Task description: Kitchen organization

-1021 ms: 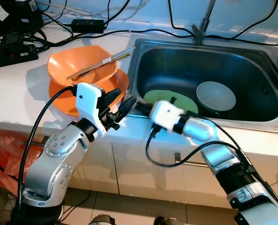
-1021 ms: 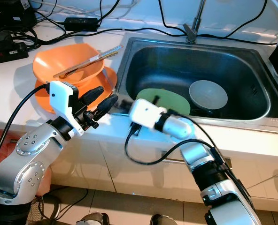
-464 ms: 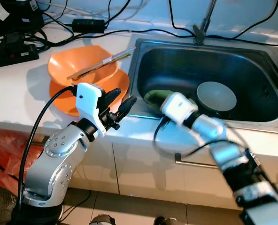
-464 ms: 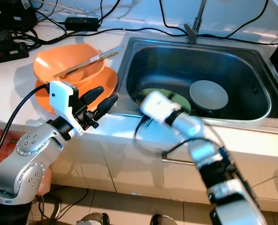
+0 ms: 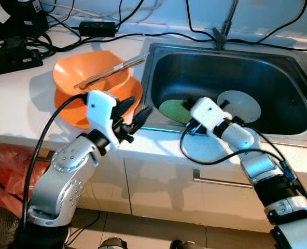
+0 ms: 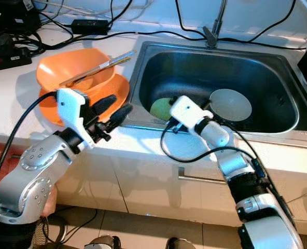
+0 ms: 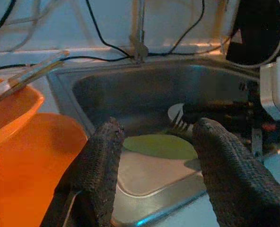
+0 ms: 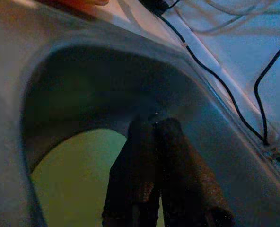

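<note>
A: Steel sink [image 5: 278,67] held a green plate [image 5: 173,110] at its front left corner, white bowl [image 5: 240,105] just beside it toward the right. Right gripper [image 8: 155,142] was down inside the sink over the green plate, fingers pressed together, nothing between them. Contact with the plate? Couldn't tell.

B: Left one?

A: Left gripper [image 5: 134,113] hovered over the counter's [image 5: 24,98] front edge, at the sink's left rim, fingers [image 7: 102,163] spread apart, empty. Orange bowl [image 5: 86,77] with chopsticks [image 5: 111,69] across it sat on an orange plate [image 5: 125,96] left of the sink.
</note>
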### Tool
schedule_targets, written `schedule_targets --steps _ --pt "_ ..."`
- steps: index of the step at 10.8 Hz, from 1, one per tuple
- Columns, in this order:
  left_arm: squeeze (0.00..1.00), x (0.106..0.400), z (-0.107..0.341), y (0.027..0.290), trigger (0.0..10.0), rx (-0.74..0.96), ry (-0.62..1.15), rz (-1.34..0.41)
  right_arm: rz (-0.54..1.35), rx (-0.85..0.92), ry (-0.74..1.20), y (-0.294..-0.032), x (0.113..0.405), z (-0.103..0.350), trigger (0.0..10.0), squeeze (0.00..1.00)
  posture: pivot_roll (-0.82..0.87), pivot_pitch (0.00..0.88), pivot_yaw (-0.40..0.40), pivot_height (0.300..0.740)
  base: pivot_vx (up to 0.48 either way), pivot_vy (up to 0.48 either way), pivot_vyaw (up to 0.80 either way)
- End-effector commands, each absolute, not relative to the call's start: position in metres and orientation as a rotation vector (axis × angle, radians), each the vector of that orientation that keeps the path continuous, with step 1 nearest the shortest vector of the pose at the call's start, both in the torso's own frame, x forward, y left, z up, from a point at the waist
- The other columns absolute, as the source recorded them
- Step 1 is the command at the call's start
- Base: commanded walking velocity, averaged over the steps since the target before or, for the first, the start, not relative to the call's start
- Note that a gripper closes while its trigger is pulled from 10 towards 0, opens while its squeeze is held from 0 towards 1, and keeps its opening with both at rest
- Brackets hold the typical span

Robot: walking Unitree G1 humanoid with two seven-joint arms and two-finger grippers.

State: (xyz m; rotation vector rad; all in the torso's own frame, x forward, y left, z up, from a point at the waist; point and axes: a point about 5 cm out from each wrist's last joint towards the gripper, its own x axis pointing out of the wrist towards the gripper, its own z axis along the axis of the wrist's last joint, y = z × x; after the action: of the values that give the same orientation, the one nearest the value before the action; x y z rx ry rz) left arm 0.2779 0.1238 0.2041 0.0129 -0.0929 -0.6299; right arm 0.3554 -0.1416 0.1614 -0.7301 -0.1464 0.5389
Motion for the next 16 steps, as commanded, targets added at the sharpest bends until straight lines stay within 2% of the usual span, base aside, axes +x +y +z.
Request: schedule_targets --steps 1,2,4,5,6,7,12,16 --pt "0.0 0.279 0.201 0.121 10.0 0.036 -0.072 -0.652 0.491 -0.793 -0.065 -0.156 0.358 0.151 0.0 0.0 0.14 0.092 -0.022 0.74 0.0 0.0 0.0" --pt "0.0 0.279 0.196 0.116 10.0 0.042 -0.032 -0.704 0.47 -0.807 -0.005 -0.162 0.359 0.144 0.0 0.0 0.14 0.089 -0.019 0.74 0.0 0.0 0.0" --pt "0.0 0.276 0.193 0.106 10.0 0.079 0.008 -0.843 0.442 -0.804 0.018 -0.164 0.361 0.141 7.2 0.0 0.14 0.088 -0.012 0.74 0.0 0.0 0.0" --pt "0.0 0.277 0.192 0.104 10.0 0.102 0.022 -0.875 0.432 -0.803 0.029 -0.165 0.361 0.14 6.9 0.0 0.14 0.088 -0.012 0.74 0.0 0.0 0.0" --pt "0.0 0.278 0.191 0.105 10.0 0.119 0.031 -0.883 0.416 -0.797 0.049 -0.168 0.361 0.139 10.0 0.48 0.13 0.087 -0.001 0.74 0.0 0.0 0.0" --pt "0.0 0.279 0.19 0.106 10.0 0.126 0.036 -0.884 0.4 -0.793 0.061 -0.171 0.362 0.139 10.0 1.0 0.13 0.085 0.0 0.74 0.0 0.0 0.0" --pt "0.0 0.289 0.199 0.115 10.0 0.159 -0.011 -0.819 0.37 -0.719 0.0 -0.168 0.365 0.153 10.0 1.0 0.13 0.086 -0.008 0.74 0.0 0.0 0.0" --pt "0.0 0.321 0.235 0.135 10.0 0.192 -0.158 -0.586 0.35 -0.395 -0.192 -0.151 0.361 0.195 10.0 1.0 0.13 0.083 -0.009 0.74 0.0 0.0 0.0"
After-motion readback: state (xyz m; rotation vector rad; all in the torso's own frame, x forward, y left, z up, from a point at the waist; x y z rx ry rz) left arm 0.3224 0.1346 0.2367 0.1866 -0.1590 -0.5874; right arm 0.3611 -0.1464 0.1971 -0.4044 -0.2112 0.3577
